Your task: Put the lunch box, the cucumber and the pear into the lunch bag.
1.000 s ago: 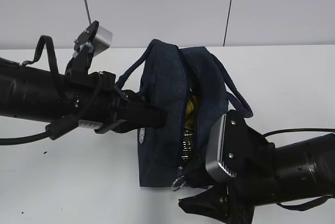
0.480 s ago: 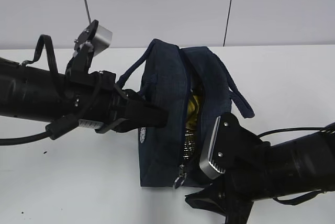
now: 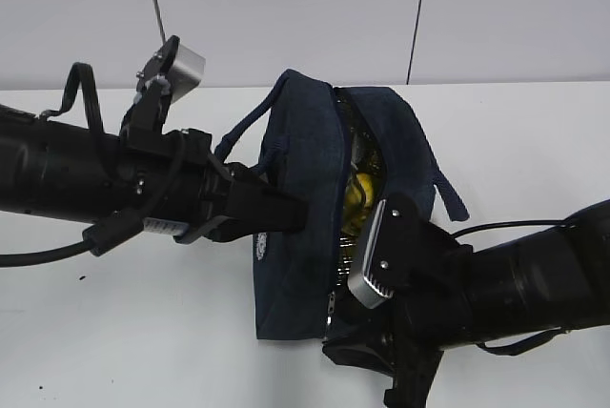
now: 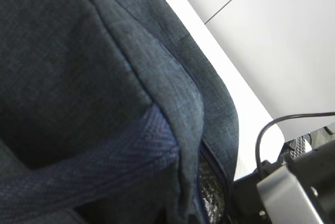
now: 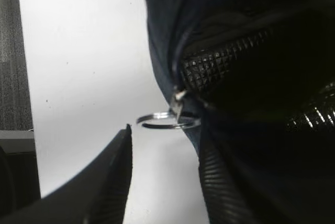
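Note:
The navy lunch bag (image 3: 295, 198) stands mid-table with its top zipper open. Something yellow, the pear (image 3: 360, 189), shows inside against the silvery lining. The lunch box and the cucumber are out of sight. My left gripper (image 3: 291, 217) presses on the bag's left side and looks closed on the fabric; in the left wrist view, bag cloth (image 4: 94, 77) and a handle strap (image 4: 104, 166) hide the jaws. My right gripper (image 5: 165, 135) is open at the bag's near end, with the metal ring pull (image 5: 168, 121) just ahead between the fingertips. It also shows in the exterior view (image 3: 348, 341).
The white table (image 3: 143, 332) spreads around the bag, with a white wall behind. The bag's right handle (image 3: 443, 193) hangs down behind my right arm. A cable (image 3: 515, 227) trails from the right arm.
My right arm has moved left and forward, up against the bag's near end by the ring pull. The bag's right wall and handle have shifted. The left arm has stayed put.

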